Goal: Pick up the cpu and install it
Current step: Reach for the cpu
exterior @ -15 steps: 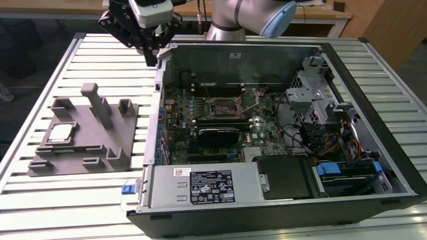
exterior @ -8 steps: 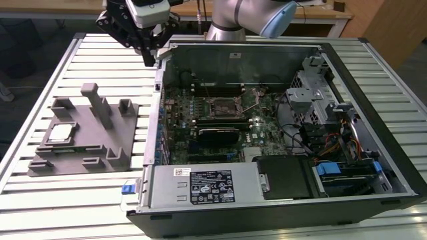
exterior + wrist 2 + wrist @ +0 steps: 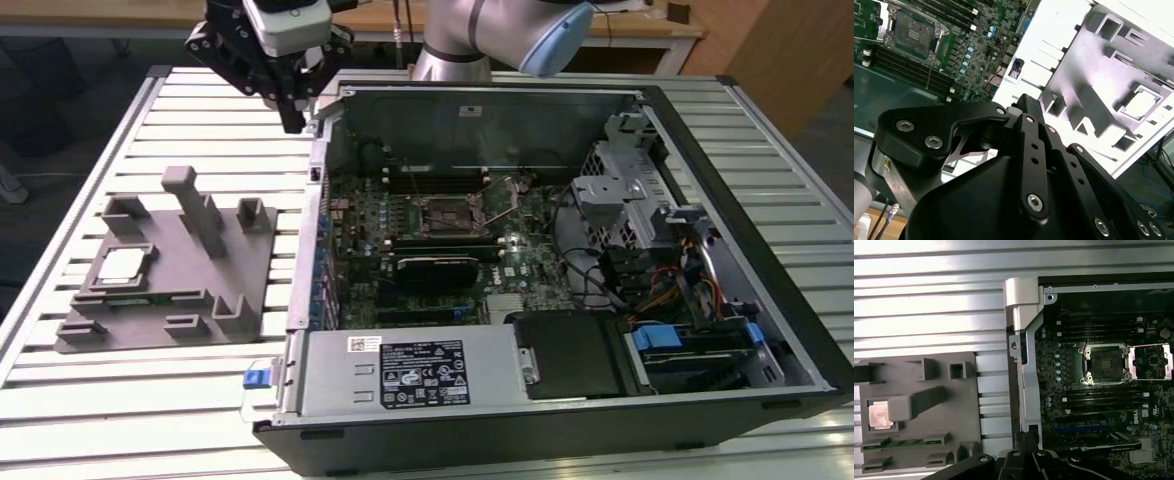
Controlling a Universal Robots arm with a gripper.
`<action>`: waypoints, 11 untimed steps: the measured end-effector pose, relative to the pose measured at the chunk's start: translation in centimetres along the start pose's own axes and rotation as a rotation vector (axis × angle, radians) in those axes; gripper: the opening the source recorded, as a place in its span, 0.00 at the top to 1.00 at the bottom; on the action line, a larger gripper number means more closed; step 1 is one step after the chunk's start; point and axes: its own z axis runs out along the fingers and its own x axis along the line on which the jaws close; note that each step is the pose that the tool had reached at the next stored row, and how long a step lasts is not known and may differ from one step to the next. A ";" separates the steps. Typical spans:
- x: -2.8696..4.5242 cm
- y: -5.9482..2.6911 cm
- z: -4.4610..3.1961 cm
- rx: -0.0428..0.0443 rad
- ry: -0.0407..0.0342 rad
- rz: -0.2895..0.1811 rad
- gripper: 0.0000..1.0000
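The cpu [image 3: 123, 265], a small silver square chip, lies in a recess of the grey fixture [image 3: 187, 275] on the exterior view's left. Both wrist views show the cpu [image 3: 879, 415] [image 3: 1141, 102] in that fixture [image 3: 961, 415] [image 3: 1089, 65]. My gripper [image 3: 294, 125] hangs high above the slatted table, by the case's back left corner, well behind the fixture. It is shut and holds nothing, as the first wrist view of the gripper [image 3: 1026, 437] and the second wrist view of the gripper [image 3: 1026, 102] confirm. The motherboard's socket [image 3: 451, 212] [image 3: 1102, 362] [image 3: 911, 32] stands open, its cover plate [image 3: 1151, 360] folded back.
The open computer case [image 3: 314, 250] takes up the exterior view's middle and right, with a power supply [image 3: 400, 370] in front and a drive cage [image 3: 641, 210] on the right. Upright posts [image 3: 194, 205] rise from the fixture. The white slatted table [image 3: 200, 110] lies bare behind it.
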 end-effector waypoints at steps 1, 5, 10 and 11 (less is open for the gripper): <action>0.07 -0.01 0.00 0.0000 0.0000 0.000 0.89; 0.35 -0.03 0.00 0.0000 0.0000 0.000 0.89; 0.72 -0.06 0.01 0.0000 0.0000 0.000 0.89; 0.78 -0.06 0.01 0.0000 0.0000 0.000 0.89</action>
